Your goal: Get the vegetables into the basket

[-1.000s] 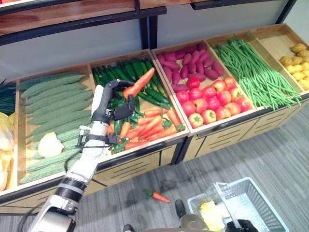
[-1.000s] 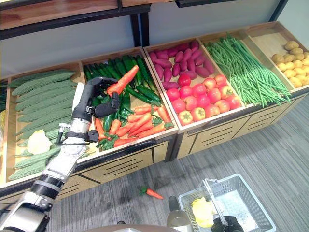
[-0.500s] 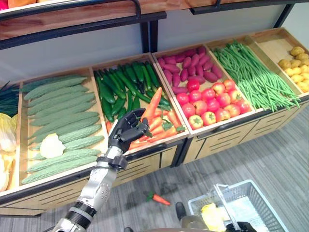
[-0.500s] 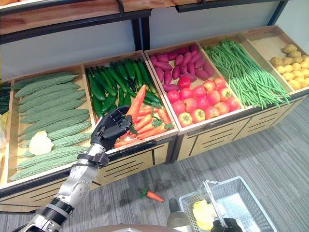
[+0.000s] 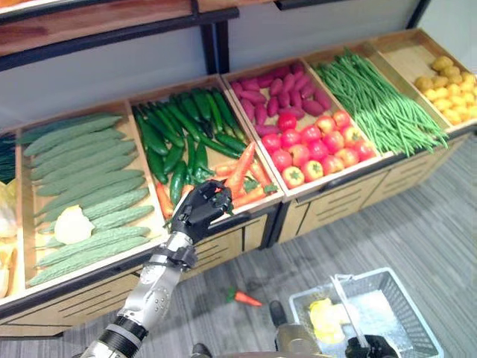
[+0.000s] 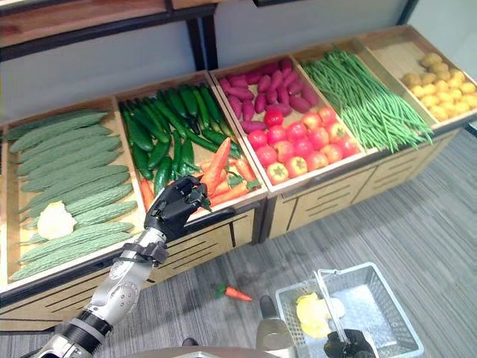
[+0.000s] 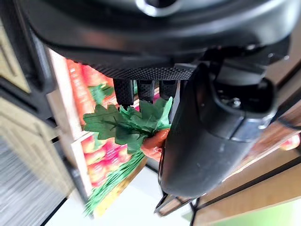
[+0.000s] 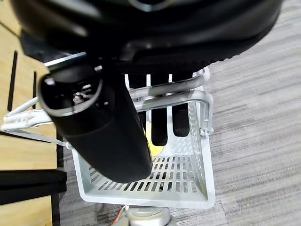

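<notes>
Wooden produce bins (image 5: 223,216) crossed the upper frame above a grey floor, with the left hand holding a carrot in front of them.

Bitter gourds (image 5: 82,160) filled the upper-left bin, with cucumbers (image 5: 175,130) and more carrots (image 5: 253,186) beside them, then tomatoes (image 5: 317,153), green beans (image 5: 380,108) and potatoes (image 5: 447,82) toward the upper right. At centre frame the left hand (image 5: 200,212) was curled tightly round the held carrot (image 5: 240,168), which slanted up over the bin's front edge; the left wrist view showed its green leafy top against the fingers (image 7: 146,89). A fallen carrot (image 5: 244,298) lay on the floor at lower centre. At lower right the basket (image 5: 402,298) sat with a yellow item (image 5: 324,317) inside, and the right hand (image 8: 113,122) was closed round the basket's handle (image 8: 164,94).
</notes>
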{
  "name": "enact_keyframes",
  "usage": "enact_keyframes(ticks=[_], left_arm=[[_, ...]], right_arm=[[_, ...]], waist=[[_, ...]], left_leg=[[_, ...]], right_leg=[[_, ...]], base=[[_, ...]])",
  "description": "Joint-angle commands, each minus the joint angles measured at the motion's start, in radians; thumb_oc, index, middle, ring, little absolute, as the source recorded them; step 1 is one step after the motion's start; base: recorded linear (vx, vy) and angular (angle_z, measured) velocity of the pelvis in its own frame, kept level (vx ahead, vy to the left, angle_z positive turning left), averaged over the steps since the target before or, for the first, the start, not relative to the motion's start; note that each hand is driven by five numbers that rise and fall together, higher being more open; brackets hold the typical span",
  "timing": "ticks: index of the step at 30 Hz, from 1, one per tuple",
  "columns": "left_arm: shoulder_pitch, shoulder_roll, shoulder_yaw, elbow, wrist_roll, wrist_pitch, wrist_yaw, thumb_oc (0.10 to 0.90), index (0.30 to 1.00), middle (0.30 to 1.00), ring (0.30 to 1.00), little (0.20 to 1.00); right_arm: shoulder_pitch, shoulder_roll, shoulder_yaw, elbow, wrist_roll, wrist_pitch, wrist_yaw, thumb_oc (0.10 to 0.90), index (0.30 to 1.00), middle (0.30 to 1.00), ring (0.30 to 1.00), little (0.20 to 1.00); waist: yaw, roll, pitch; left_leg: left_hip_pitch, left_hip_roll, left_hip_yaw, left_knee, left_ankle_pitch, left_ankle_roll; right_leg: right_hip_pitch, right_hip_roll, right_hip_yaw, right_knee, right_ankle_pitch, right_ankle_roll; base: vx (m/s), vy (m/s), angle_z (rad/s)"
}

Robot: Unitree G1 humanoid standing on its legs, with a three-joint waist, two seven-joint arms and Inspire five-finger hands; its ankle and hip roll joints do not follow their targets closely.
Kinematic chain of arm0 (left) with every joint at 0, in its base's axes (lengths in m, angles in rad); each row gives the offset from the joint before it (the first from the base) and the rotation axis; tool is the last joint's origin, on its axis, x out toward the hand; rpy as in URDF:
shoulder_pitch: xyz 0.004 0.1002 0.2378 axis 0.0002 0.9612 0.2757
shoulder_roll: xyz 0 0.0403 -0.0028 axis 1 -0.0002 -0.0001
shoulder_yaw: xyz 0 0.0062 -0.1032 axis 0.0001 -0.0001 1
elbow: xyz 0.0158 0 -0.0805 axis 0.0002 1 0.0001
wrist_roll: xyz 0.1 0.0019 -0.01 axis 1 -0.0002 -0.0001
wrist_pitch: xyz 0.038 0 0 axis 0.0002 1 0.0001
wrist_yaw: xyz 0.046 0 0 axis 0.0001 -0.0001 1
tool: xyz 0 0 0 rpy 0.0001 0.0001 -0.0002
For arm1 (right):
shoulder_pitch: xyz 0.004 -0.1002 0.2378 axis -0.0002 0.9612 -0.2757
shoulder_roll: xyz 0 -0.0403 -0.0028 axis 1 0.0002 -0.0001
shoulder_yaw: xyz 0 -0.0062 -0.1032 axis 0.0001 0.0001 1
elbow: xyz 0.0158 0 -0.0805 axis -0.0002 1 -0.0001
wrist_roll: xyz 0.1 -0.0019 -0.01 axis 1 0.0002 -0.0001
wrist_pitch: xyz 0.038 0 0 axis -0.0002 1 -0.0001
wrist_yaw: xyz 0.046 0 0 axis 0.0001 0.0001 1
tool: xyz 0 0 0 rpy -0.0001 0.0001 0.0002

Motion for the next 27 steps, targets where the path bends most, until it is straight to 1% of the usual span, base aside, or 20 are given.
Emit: enact_keyframes(ticks=[1,2,3,4,5,6,7,8,9,11,12,13,15,17,18,20,21,22,25,27], left_arm=[[-0.132,-0.015,0.012,-0.076,-0.004,-0.090,-0.036,0.400,0.300,0.300,0.300,0.300],[-0.141,-0.019,0.009,-0.064,-0.002,-0.088,-0.035,0.400,0.300,0.300,0.300,0.300],[-0.148,-0.013,0.006,-0.062,0.009,-0.091,-0.027,0.400,0.300,0.300,0.300,0.300],[-0.149,-0.013,0.006,-0.062,0.009,-0.091,-0.027,0.400,0.300,0.300,0.300,0.300],[-0.148,-0.002,0.010,-0.060,0.015,-0.092,-0.024,0.400,0.300,0.300,0.300,0.300],[-0.148,0.013,0.012,-0.061,0.022,-0.088,-0.024,0.400,0.300,0.300,0.300,0.300],[-0.143,0.031,0.017,-0.063,0.037,-0.073,-0.032,0.400,0.300,0.300,0.300,0.300],[-0.143,0.031,0.018,-0.065,0.037,-0.072,-0.032,0.400,0.300,0.300,0.300,0.300],[-0.133,0.038,0.025,-0.070,0.043,-0.068,-0.034,0.400,0.300,0.300,0.300,0.300],[-0.083,0.059,0.058,-0.108,0.053,-0.060,-0.043,0.400,0.300,0.300,0.300,0.300],[-0.060,0.070,0.072,-0.127,0.056,-0.058,-0.044,0.400,0.300,0.300,0.300,0.300],[-0.056,0.071,0.074,-0.131,0.056,-0.057,-0.043,0.400,0.300,0.300,0.300,0.300],[-0.013,0.083,0.098,-0.147,0.066,-0.049,-0.047,0.400,0.300,0.300,0.300,0.300],[0.015,0.091,0.119,-0.154,0.065,-0.048,-0.049,0.400,0.300,0.300,0.300,0.300],[0.016,0.092,0.119,-0.154,0.065,-0.048,-0.049,0.400,0.300,0.300,0.300,0.300],[0.025,0.099,0.133,-0.159,0.066,-0.050,-0.049,0.400,0.300,0.300,0.300,0.300],[0.026,0.100,0.133,-0.160,0.066,-0.049,-0.049,0.400,0.300,0.300,0.300,0.300],[0.040,0.102,0.142,-0.166,0.074,-0.047,-0.049,0.400,0.300,0.300,0.300,0.300],[0.039,0.099,0.138,-0.160,0.072,-0.046,-0.051,0.400,0.300,0.300,0.300,0.300],[0.031,0.093,0.131,-0.158,0.068,-0.044,-0.055,0.400,0.300,0.300,0.300,0.300]], right_arm=[[0.022,-0.017,0.013,-0.018,0.042,-0.003,-0.014,0.400,0.300,0.300,0.300,0.300],[0.020,-0.016,0.008,-0.019,0.045,0.000,-0.016,0.400,0.300,0.300,0.300,0.300],[0.015,-0.006,0.011,-0.018,0.046,0.004,-0.017,0.400,0.300,0.300,0.300,0.300],[0.014,-0.005,0.011,-0.018,0.046,0.005,-0.017,0.400,0.300,0.300,0.300,0.300],[0.013,0.002,0.014,-0.021,0.051,0.005,-0.014,0.400,0.300,0.300,0.300,0.300],[0.017,0.008,0.018,-0.026,0.050,0.006,-0.015,0.400,0.300,0.300,0.300,0.300],[0.003,0.006,0.030,-0.028,0.043,0.012,-0.010,0.400,0.300,0.300,0.300,0.300],[0.003,0.006,0.030,-0.028,0.043,0.012,-0.010,0.400,0.300,0.300,0.300,0.300],[0.001,0.007,0.036,-0.030,0.036,0.013,-0.010,0.400,0.300,0.300,0.300,0.300],[-0.022,0.001,0.047,-0.021,0.019,0.015,-0.012,0.400,0.300,0.300,0.300,0.300],[-0.030,-0.002,0.051,-0.020,0.011,0.014,-0.016,0.400,0.300,0.300,0.300,0.300],[-0.030,-0.001,0.053,-0.020,0.010,0.014,-0.016,0.400,0.300,0.300,0.300,0.300],[-0.054,-0.005,0.062,-0.012,-0.002,0.010,-0.020,0.400,0.300,0.300,0.300,0.300],[-0.075,-0.005,0.075,-0.015,0.001,0.000,-0.020,0.400,0.300,0.300,0.300,0.300],[-0.075,-0.005,0.076,-0.015,0.002,0.000,-0.020,0.400,0.300,0.300,0.300,0.300],[-0.086,-0.001,0.086,-0.023,0.003,-0.007,-0.022,0.400,0.300,0.300,0.300,0.300],[-0.086,0.000,0.087,-0.023,0.003,-0.007,-0.023,0.400,0.300,0.300,0.300,0.300],[-0.093,0.007,0.098,-0.025,0.005,-0.010,-0.020,0.400,0.300,0.300,0.300,0.300],[-0.087,0.010,0.092,-0.022,0.008,-0.012,-0.020,0.400,0.300,0.300,0.300,0.300],[-0.078,0.008,0.083,-0.016,0.016,-0.009,-0.016,0.400,0.300,0.300,0.300,0.300]], waist=[[-0.029,-0.019,0.029],[-0.040,-0.023,0.036],[-0.050,-0.026,0.048],[-0.046,-0.026,0.048],[-0.039,-0.027,0.054],[-0.020,-0.023,0.063],[0.002,-0.012,0.070],[0.000,-0.013,0.071],[0.007,-0.011,0.068],[0.045,-0.002,0.049],[0.061,-0.002,0.042],[0.062,-0.003,0.043],[0.091,-0.008,0.022],[0.123,-0.032,0.001],[0.125,-0.032,0.002],[0.150,-0.044,-0.004],[0.151,-0.045,-0.004],[0.170,-0.058,-0.011],[0.170,-0.058,-0.017],[0.169,-0.058,-0.024]], left_leg=[[-0.031,0.030,0.004,0.153,-0.099,0.002],[-0.027,0.018,0.030,0.149,-0.109,0.011],[-0.022,0.014,0.088,0.141,-0.117,0.022],[-0.022,0.014,0.092,0.140,-0.118,0.022],[-0.021,0.017,0.115,0.138,-0.121,0.028],[-0.018,0.026,0.152,0.132,-0.112,0.033],[-0.025,0.028,0.197,0.115,-0.101,0.052],[-0.023,0.028,0.196,0.113,-0.100,0.051],[-0.023,0.027,0.220,0.099,-0.088,0.055],[-0.031,0.036,0.297,0.083,-0.076,0.078],[-0.031,0.038,0.325,0.085,-0.079,0.087],[-0.028,0.038,0.327,0.087,-0.081,0.087],[-0.036,0.032,0.361,0.089,-0.090,0.103],[-0.057,0.024,0.400,0.105,-0.095,0.112],[-0.055,0.025,0.402,0.107,-0.096,0.111],[-0.067,0.034,0.438,0.124,-0.104,0.117],[-0.066,0.035,0.439,0.126,-0.104,0.116],[-0.082,0.050,0.468,0.151,-0.100,0.108],[-0.089,0.069,0.474,0.168,-0.091,0.094],[-0.097,0.102,0.476,0.181,-0.073,0.074]], right_leg=[[-0.007,-0.083,-0.031,0.057,0.062,0.101],[-0.023,-0.090,-0.014,0.037,0.101,0.114],[-0.066,-0.101,-0.017,0.014,0.161,0.115],[-0.068,-0.099,-0.013,0.013,0.163,0.115],[-0.085,-0.111,-0.058,0.015,0.155,0.109],[-0.090,-0.134,-0.176,0.054,0.116,0.086],[-0.063,-0.163,-0.335,0.157,0.051,0.044],[-0.064,-0.164,-0.336,0.165,0.044,0.043],[-0.048,-0.170,-0.377,0.205,0.026,0.034],[0.012,-0.173,-0.467,0.308,-0.023,0.012],[0.037,-0.177,-0.495,0.344,-0.034,0.005],[0.036,-0.177,-0.492,0.348,-0.037,0.005],[0.101,-0.162,-0.508,0.373,-0.040,0.007],[0.178,-0.121,-0.494,0.329,-0.014,0.019],[0.181,-0.119,-0.492,0.324,-0.011,0.019],[0.213,-0.121,-0.536,0.277,0.002,0.023],[0.215,-0.120,-0.535,0.273,0.004,0.023],[0.228,-0.094,-0.569,0.207,-0.015,0.020],[0.230,-0.074,-0.575,0.172,-0.044,0.012],[0.251,-0.047,-0.581,0.106,-0.097,-0.004]], base=[[-0.09,0.165,-0.23],[-0.19,0.242,-0.46],[-0.15,0.163,-0.66],[-0.14,0.119,-0.97],[-0.11,0.096,-1.05],[-0.32,0.245,-1.32],[-0.27,0.202,-1.34],[-0.27,0.213,-1.51],[-0.14,0.136,-1.21],[-0.18,0.216,-1.25],[-0.09,0.136,-2.31],[-0.05,0.098,-2.13],[-0.03,0.042,-0.72],[-0.03,-0.037,-0.84],[-0.06,-0.059,-0.90],[-0.06,-0.042,-0.63],[-0.09,-0.107,-0.62],[-0.06,-0.103,-0.65],[-0.02,-0.127,-0.53],[0.00,-0.168,-0.35]])
